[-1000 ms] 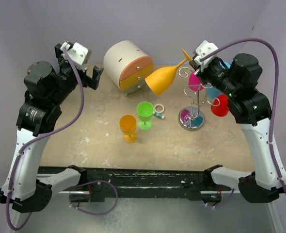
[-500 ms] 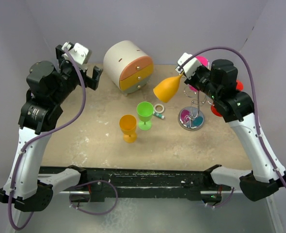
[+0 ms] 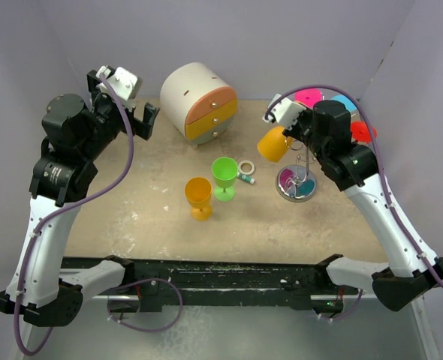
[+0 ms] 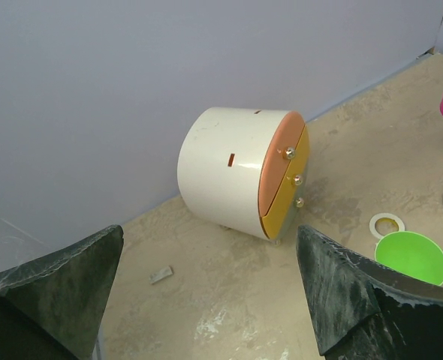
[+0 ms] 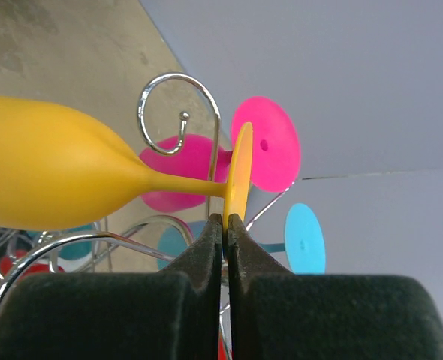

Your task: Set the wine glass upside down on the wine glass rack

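Right pincer [image 5: 225, 223] with wine glass [image 5: 56, 165] over beige tabletop [image 3: 154, 225]; lilac walls [image 3: 244, 37]

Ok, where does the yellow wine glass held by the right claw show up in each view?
Top external: yellow wine glass right of centre, tipped sideways, beside the wine glass rack.
Left wrist: only a yellow sliver at the right edge, probably it.
Right wrist: bowl fills the left, foot pinched in the right claw.
Shared landmark: the pink glass hanging on the rack.
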Action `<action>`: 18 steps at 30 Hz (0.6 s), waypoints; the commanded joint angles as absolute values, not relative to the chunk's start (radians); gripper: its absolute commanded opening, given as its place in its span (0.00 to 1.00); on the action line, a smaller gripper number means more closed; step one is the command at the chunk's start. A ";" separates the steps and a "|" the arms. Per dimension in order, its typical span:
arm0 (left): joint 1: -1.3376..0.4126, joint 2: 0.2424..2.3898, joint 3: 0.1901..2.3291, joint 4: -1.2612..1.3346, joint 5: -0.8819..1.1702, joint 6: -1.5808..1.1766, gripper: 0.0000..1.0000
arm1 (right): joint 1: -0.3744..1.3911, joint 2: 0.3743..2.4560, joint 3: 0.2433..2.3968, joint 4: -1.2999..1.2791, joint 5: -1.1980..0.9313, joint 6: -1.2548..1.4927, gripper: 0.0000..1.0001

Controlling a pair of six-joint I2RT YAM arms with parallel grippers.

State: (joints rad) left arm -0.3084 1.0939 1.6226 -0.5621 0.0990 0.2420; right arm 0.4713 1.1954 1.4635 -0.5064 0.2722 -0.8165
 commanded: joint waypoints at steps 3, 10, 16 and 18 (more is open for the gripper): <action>-0.301 1.084 1.620 -0.511 0.114 0.217 0.99 | 0.476 1.171 1.460 -0.395 0.360 -0.897 0.00; -0.302 1.087 1.619 -0.510 0.115 0.223 0.99 | 0.477 1.201 1.473 -0.360 0.384 -0.926 0.00; -0.301 1.090 1.625 -0.512 0.117 0.225 0.99 | 0.479 1.223 1.470 -0.328 0.393 -0.959 0.00; -0.301 1.093 1.626 -0.512 0.117 0.226 0.99 | 0.479 1.229 1.467 -0.315 0.396 -0.969 0.00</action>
State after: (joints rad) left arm -0.3077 1.0939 1.6207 -0.5610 0.1013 0.2424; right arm 0.4713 1.2251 1.4559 -0.4007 0.3611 -0.9344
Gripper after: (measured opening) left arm 0.991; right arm 0.008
